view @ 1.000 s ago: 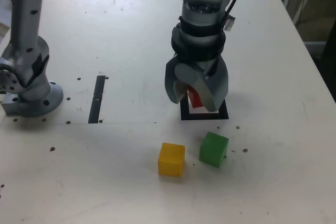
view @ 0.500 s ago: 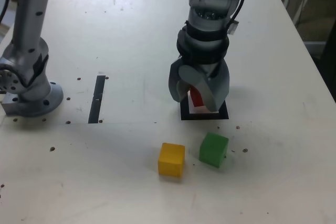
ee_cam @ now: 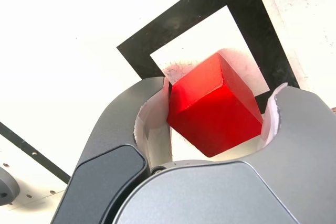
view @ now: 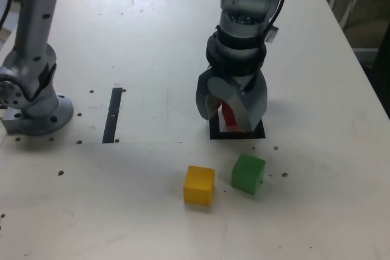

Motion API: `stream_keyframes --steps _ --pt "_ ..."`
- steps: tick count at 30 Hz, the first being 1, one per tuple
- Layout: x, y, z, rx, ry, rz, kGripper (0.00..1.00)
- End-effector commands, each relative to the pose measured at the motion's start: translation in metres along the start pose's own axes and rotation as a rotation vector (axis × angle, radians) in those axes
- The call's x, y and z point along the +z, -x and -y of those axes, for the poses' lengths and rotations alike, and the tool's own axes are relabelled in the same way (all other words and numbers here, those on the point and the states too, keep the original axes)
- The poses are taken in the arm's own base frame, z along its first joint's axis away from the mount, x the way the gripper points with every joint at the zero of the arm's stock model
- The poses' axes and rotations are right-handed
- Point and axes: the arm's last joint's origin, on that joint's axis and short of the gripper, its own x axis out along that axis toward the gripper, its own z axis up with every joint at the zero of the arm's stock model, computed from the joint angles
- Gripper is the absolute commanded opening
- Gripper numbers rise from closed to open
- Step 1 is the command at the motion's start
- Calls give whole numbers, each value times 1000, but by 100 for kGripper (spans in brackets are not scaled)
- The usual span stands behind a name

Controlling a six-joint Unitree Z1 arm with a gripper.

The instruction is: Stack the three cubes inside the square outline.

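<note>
The red cube (ee_cam: 216, 106) sat between the two curved jaws of the claw (view: 230, 111), directly over the square outline (view: 214, 134) of black tape on the worktop (view: 152, 47). In the wrist view the cube was turned so that its edges did not line up with the frame, and the pale pads (ee_cam: 149, 129) stood close on either side of it, one touching a corner; whether the far pad pressed on it could not be told, so the grip was either light or just being let go. The cube appeared to lie within the pale centre of the frame, though the jaws hid its base, so contact with the surface was not certain.

That placing made sense as the first layer of the stack: the frame is wide enough for one block, so the claw hung almost straight down over it to set the cube inside the tape.

In the exterior view the yellow cube (view: 199, 184) and the green cube (view: 248, 173) rested near each other on the near part of the worktop, apart from the frame and from one another, neither touched. A narrow black strip (view: 113, 114) lay well to the exterior view's left, beside the arm's grey base (view: 33, 105).
</note>
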Motion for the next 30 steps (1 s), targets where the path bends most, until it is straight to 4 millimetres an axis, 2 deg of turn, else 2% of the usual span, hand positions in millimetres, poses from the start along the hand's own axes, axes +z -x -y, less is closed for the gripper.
stream_keyframes --steps 1,13,19,25,30 --pt "1 -3 -1 -6 -4 -6 76" --pt "-2 -4 -4 -6 -13 -4 87" --pt "-17 18 1 11 0 53 95" --pt "-39 47 22 9 12 58 99" --pt "-42 60 54 3 70 48 99"
